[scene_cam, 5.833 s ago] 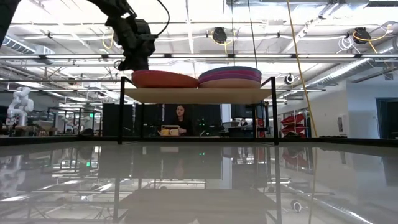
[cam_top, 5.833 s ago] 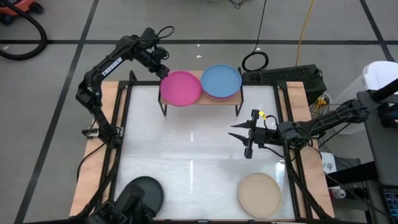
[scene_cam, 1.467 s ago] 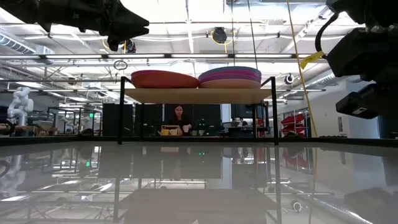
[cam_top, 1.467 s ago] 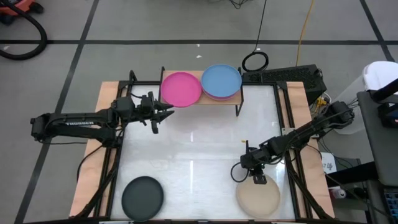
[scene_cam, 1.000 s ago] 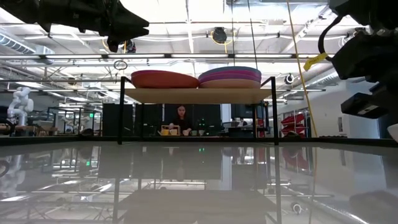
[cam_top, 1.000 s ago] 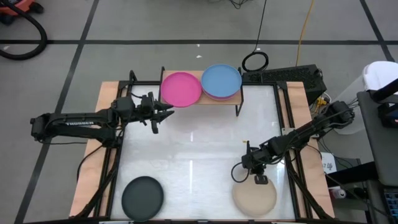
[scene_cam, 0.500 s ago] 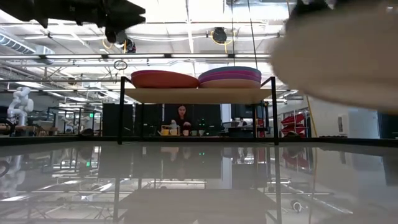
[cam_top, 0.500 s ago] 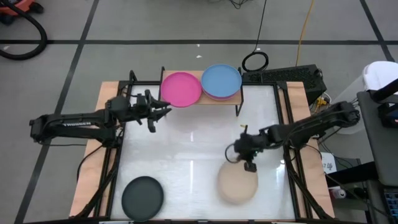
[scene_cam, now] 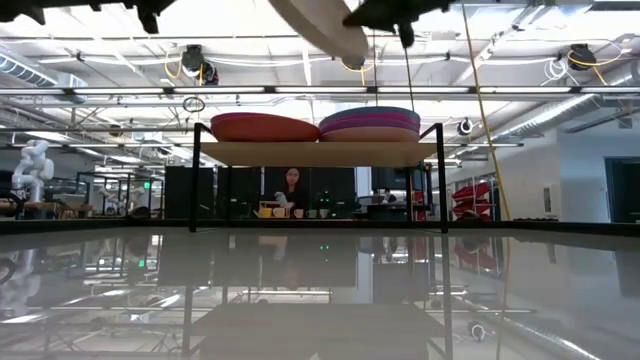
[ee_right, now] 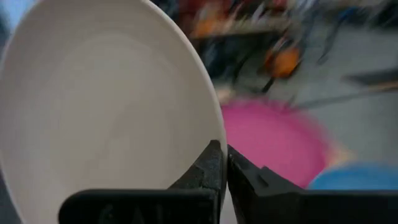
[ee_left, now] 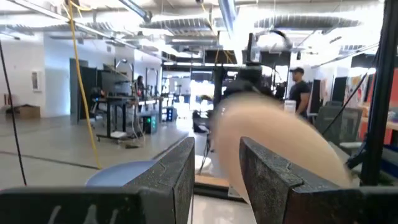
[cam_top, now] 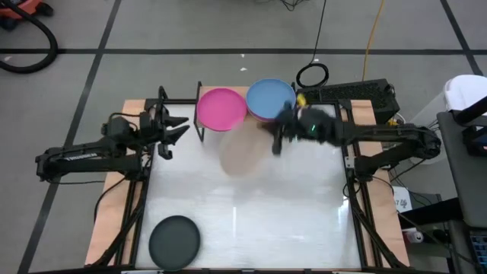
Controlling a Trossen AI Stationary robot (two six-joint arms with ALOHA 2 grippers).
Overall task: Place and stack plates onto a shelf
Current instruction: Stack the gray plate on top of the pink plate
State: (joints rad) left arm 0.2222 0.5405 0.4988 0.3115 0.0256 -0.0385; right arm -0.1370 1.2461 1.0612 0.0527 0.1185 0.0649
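Right gripper (cam_top: pixel 277 141) pinched shut on beige plate (cam_top: pixel 242 152), apparently just front of shelf's (scene_cam: pixel 318 152) magenta plate (cam_top: pixel 221 108).

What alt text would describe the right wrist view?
The right gripper is shut on the rim of a beige plate held in the air. Beyond it lie a pink plate and the edge of a blue plate.
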